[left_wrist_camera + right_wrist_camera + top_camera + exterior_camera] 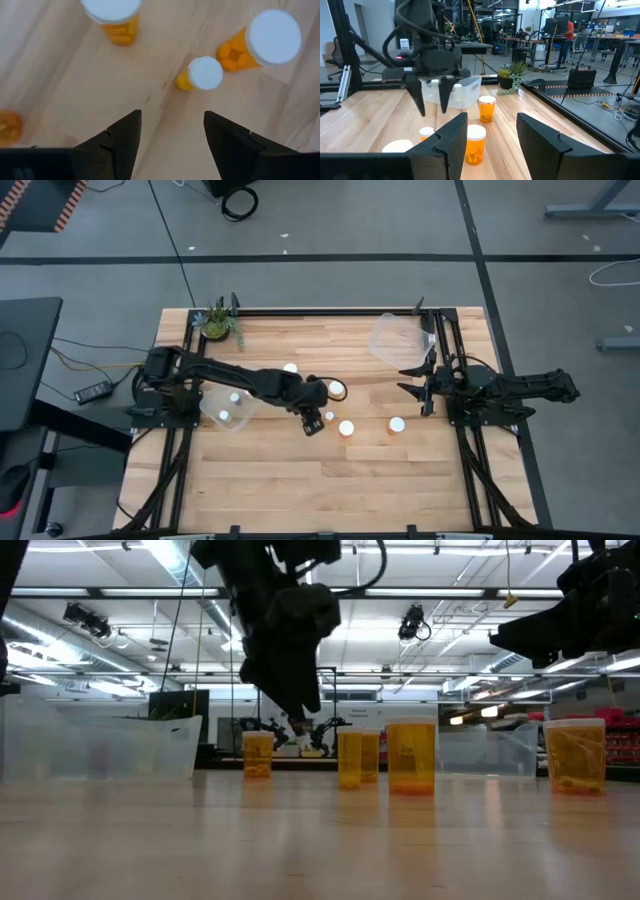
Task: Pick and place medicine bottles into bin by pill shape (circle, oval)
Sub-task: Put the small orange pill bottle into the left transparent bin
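Note:
Several amber medicine bottles stand upright on the wooden table. In the left wrist view I see a small white-capped one [205, 73], a larger one [274, 36], another [114, 10] and one at the left edge with its cap out of view. My left gripper [172, 137] hangs open above the table, pointing steeply down just short of the small bottle [329, 416], and touches nothing. It also shows in the right wrist view [432, 111]. My right gripper [408, 383] rests level at the table's right side, its fingers [451, 137] apart with nothing between them.
A clear bin [215, 415] with two capped bottles inside sits under my left arm near the left side. A second clear bin [400, 338] sits at the far right. A potted plant [217, 323] stands at the far left corner. Bare wood lies along the near edge.

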